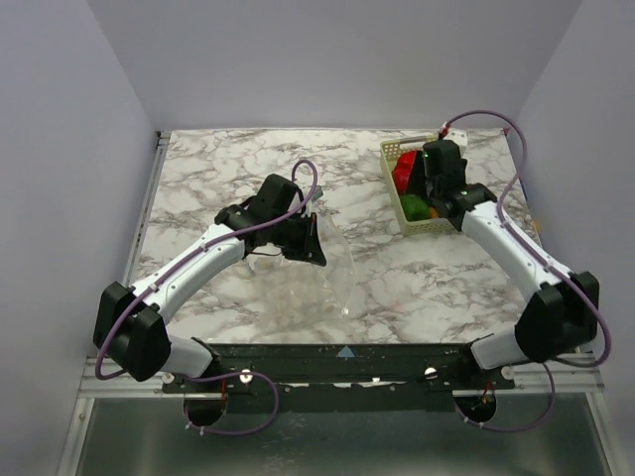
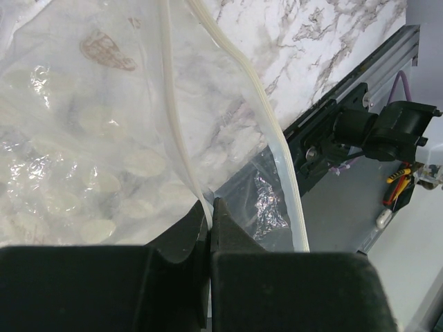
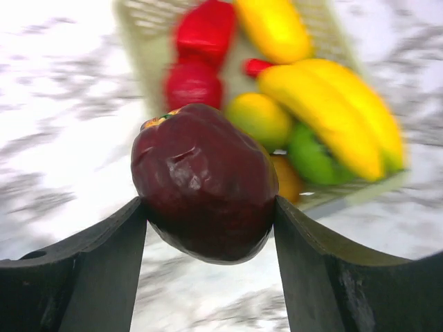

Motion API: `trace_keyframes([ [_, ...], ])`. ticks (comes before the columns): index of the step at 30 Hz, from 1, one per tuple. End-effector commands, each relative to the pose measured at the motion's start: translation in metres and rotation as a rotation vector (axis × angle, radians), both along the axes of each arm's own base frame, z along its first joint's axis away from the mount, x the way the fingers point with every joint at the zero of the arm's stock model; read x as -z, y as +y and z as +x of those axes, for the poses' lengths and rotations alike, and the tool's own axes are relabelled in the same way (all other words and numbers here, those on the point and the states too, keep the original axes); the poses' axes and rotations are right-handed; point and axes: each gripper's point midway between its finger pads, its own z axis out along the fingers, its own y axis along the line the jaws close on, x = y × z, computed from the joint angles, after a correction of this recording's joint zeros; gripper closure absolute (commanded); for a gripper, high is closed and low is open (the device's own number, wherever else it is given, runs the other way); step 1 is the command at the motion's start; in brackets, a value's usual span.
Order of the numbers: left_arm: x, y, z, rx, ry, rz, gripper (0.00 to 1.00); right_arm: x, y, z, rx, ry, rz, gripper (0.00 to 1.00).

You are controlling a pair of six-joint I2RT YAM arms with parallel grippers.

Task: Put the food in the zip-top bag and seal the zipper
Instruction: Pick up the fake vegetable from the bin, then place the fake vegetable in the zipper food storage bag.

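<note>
The clear zip-top bag (image 1: 327,273) lies mid-table, its mouth lifted. My left gripper (image 1: 316,241) is shut on the bag's zipper strip (image 2: 181,138) and holds that edge up; the other side of the strip (image 2: 273,131) hangs free to the right. My right gripper (image 1: 431,193) is shut on a dark maroon toy fruit (image 3: 205,181), held above the pale green basket (image 1: 437,224). In the basket lie red pieces (image 3: 201,55), yellow bananas (image 3: 332,97), a green fruit (image 3: 311,155) and an orange one (image 3: 285,178).
The basket stands at the back right of the marble table (image 1: 228,169). The black metal rail at the table's near edge (image 2: 346,117) shows in the left wrist view, with cables beyond it. White walls enclose the table on three sides.
</note>
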Motion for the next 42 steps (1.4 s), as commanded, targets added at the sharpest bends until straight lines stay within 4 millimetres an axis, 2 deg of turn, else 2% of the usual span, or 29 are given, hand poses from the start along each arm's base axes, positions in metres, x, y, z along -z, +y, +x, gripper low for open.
trace_keyframes([
  [1, -0.011, -0.002, 0.004, 0.009, -0.039, -0.009, 1.0, -0.016, 0.089, -0.034, -0.307, 0.004, 0.481, 0.7],
  [3, -0.01, -0.001, 0.004, 0.007, -0.037, -0.008, 1.0, -0.023, 0.125, -0.059, -0.485, 0.038, 0.649, 0.7],
  [5, -0.009, -0.002, 0.003, 0.008, -0.033, -0.008, 1.0, -0.029, 0.144, -0.08, -0.585, 0.048, 0.766, 0.7],
  [11, -0.009, -0.004, 0.002, 0.016, -0.022, -0.015, 1.0, -0.06, 0.171, -0.14, -0.766, -0.015, 0.946, 0.7],
  [17, -0.008, -0.004, 0.003, 0.016, -0.018, -0.011, 1.0, -0.062, 0.201, -0.181, -0.836, 0.02, 0.954, 0.7],
  [20, -0.009, -0.003, 0.003, 0.014, -0.022, -0.011, 1.0, -0.056, 0.212, -0.186, -0.814, 0.033, 0.931, 0.71],
  [23, -0.012, -0.002, 0.003, 0.011, -0.039, -0.014, 1.0, -0.028, 0.215, -0.187, -0.726, 0.09, 0.878, 0.71],
  [31, -0.022, 0.003, 0.004, -0.009, -0.088, -0.018, 1.0, 0.009, 0.207, -0.194, -0.598, 0.162, 0.78, 0.71],
  [34, -0.022, 0.003, 0.003, -0.005, -0.083, -0.021, 1.0, 0.016, 0.207, -0.2, -0.592, 0.181, 0.766, 0.7],
  [37, -0.023, 0.002, 0.003, -0.002, -0.084, -0.025, 1.0, 0.022, 0.206, -0.201, -0.577, 0.198, 0.735, 0.63],
  [42, -0.023, 0.002, 0.003, -0.005, -0.084, -0.023, 1.0, 0.025, 0.203, -0.202, -0.564, 0.202, 0.696, 0.45],
])
